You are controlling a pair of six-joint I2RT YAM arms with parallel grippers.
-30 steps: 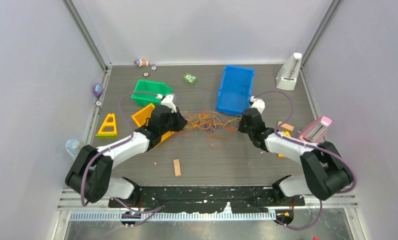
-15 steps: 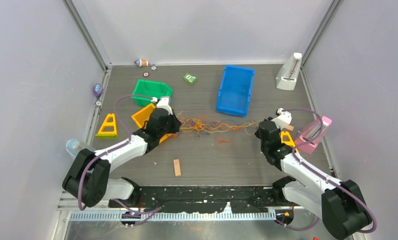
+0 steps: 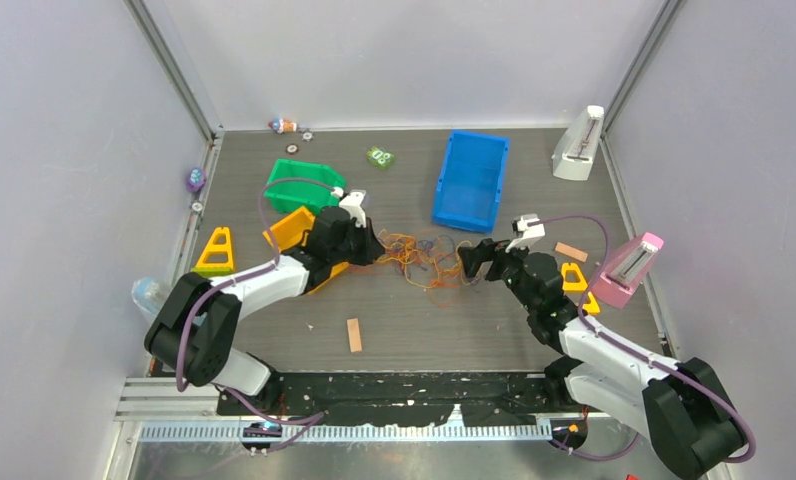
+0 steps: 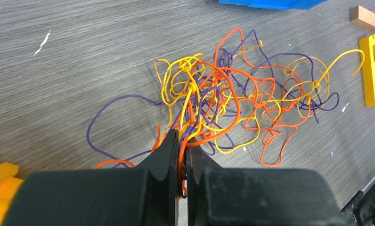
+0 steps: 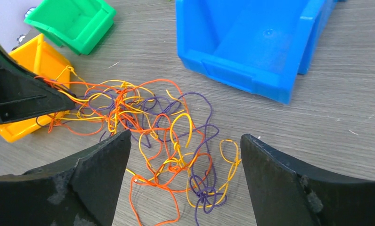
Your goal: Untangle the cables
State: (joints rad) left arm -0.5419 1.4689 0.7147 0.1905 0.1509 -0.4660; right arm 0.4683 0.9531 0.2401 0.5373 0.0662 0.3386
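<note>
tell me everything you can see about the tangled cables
The cables are thin flexible strands, orange, yellow and purple, knotted into one loose looping heap lying flat on the grey table. One end is bunched and pinched in the shut left gripper; the open right gripper hovers above, touching none that I can see.

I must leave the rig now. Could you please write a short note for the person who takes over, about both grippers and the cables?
Left gripper: shut, pinching several strands at the left end of the cables.
Right gripper: open, empty, at the right end of the heap.
Cables: one knotted heap on the table, just in front of the blue bin.
Done: no strand is separated yet.
Left: pull every strand free of the tangle.
</note>
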